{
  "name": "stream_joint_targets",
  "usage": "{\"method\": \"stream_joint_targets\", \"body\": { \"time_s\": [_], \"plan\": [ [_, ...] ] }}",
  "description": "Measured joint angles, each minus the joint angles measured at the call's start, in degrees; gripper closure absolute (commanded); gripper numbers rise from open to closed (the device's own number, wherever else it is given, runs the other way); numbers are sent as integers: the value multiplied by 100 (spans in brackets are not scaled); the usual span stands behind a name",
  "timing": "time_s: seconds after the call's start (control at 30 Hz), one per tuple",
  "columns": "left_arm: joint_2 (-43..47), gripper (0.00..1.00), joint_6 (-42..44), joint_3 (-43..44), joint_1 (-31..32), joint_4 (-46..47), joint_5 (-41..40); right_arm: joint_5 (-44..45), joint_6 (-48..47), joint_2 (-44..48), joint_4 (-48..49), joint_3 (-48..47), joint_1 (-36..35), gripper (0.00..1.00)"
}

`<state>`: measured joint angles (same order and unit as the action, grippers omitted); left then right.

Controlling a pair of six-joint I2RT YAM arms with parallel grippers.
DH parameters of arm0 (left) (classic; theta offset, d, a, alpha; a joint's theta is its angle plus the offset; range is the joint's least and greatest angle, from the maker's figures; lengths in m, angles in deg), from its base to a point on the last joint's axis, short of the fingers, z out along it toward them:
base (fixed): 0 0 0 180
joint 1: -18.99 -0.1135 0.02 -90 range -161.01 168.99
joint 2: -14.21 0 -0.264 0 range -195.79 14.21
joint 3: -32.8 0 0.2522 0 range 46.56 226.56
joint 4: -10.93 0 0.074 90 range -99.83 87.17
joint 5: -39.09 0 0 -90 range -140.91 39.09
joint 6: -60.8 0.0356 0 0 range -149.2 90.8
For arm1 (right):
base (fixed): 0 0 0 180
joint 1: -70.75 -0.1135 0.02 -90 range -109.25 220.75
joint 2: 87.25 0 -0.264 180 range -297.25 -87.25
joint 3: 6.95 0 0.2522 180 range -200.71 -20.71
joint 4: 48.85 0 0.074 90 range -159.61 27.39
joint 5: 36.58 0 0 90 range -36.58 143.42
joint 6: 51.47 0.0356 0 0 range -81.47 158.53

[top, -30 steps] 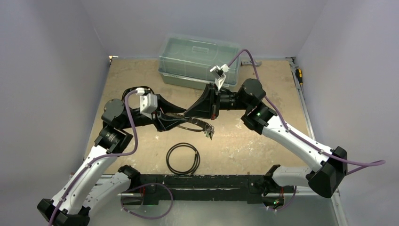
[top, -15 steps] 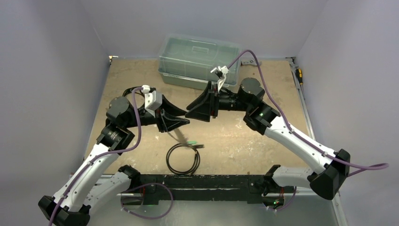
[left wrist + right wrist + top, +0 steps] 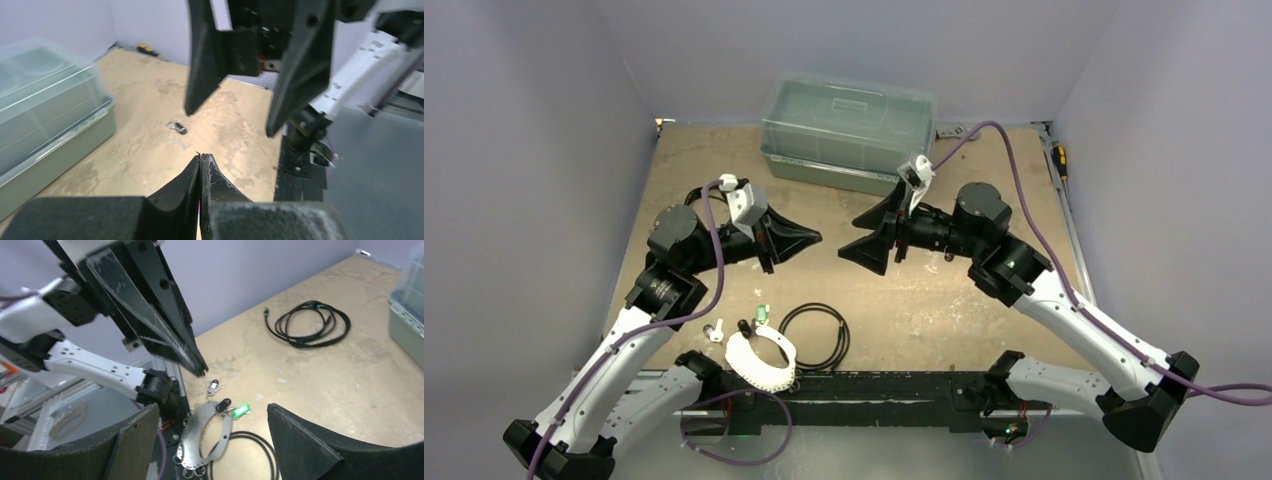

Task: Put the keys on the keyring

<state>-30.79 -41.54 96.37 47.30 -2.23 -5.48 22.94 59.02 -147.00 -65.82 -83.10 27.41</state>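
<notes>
Robotics lab test cell. Evidence: left arm [image 3: 619, 345] and right arm [image 3: 1074, 310], both white and black, are bolted to a black rail [image 3: 874, 385] at the edge of a scuffed bare-board table [image 3: 984, 300], boxed in by plain lilac panels [image 3: 524, 150]. Loose purple cables [image 3: 994, 124] run along the arms to the black two-finger left gripper [image 3: 817, 238] and right gripper [image 3: 848, 237]; a clear lidded bin [image 3: 844, 120] stands at the back.

keys [image 3: 744, 326]: too small to count | black hoop [image 3: 240, 433]: cut by bottom edge | box [image 3: 50, 100]: blurred
</notes>
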Motion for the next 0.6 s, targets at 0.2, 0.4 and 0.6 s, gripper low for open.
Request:
{"method": "stream_joint_targets", "body": {
  "time_s": [0.2,0.4,0.6],
  "plan": [
    [-116,63,203,188,0,-675,-1700,728,-356,-186,-114,369,0,21],
    [240,39,251,223,0,-1322,-4094,931,-529,-1134,-101,494,-168,22],
    [748,30,219,223,0,-1622,-6253,1718,-905,-2686,-352,304,-1606,21]
  ]
}}
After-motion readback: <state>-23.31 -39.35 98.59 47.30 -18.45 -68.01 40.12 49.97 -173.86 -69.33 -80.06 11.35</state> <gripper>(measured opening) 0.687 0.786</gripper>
